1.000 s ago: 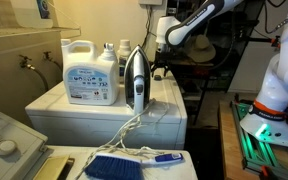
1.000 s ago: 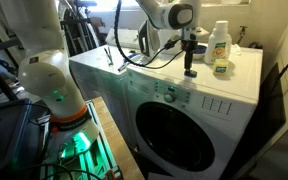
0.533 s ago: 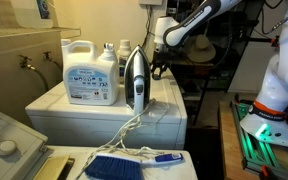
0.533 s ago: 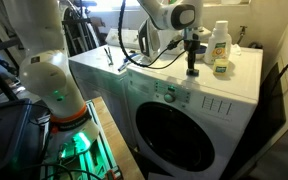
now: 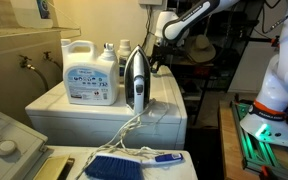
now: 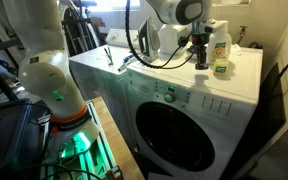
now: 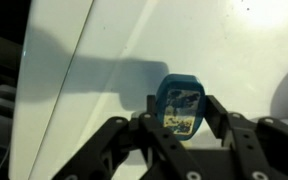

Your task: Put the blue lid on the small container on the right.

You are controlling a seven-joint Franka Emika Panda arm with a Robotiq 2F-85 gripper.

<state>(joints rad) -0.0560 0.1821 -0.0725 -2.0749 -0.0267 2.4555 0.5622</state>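
The gripper [image 7: 179,101] had closed on the blue lid [image 7: 180,109]. In the wrist view its two dark fingers [image 7: 215,112] pressed against the lid's left and right sides. The lid showed as a rounded blue shape with a paler printed patch on its face, sitting right at the fingertips. Beyond it lay the white top of the washer [image 7: 239,50], with a broad grey shadow falling across it on one side of the gripper.

In an exterior view the gripper [image 6: 201,60] pointed straight down and hung clear of the washer [image 6: 144,76], with a gap between its tip and the top. The lid itself was too small and dark to make out there. The small bottle [image 6: 221,52], pale with a green and yellow label, stood upright just beside the gripper on the side nearer the wall, not touching it. Whether its mouth was open could not be told.

In an exterior view the gripper [image 5: 161,62] was in sight just to the right of an upright iron [image 5: 135,80], which stood on the washer nearer the camera. A large white detergent jug [image 5: 91,72] stood beyond the iron, well apart from the gripper.
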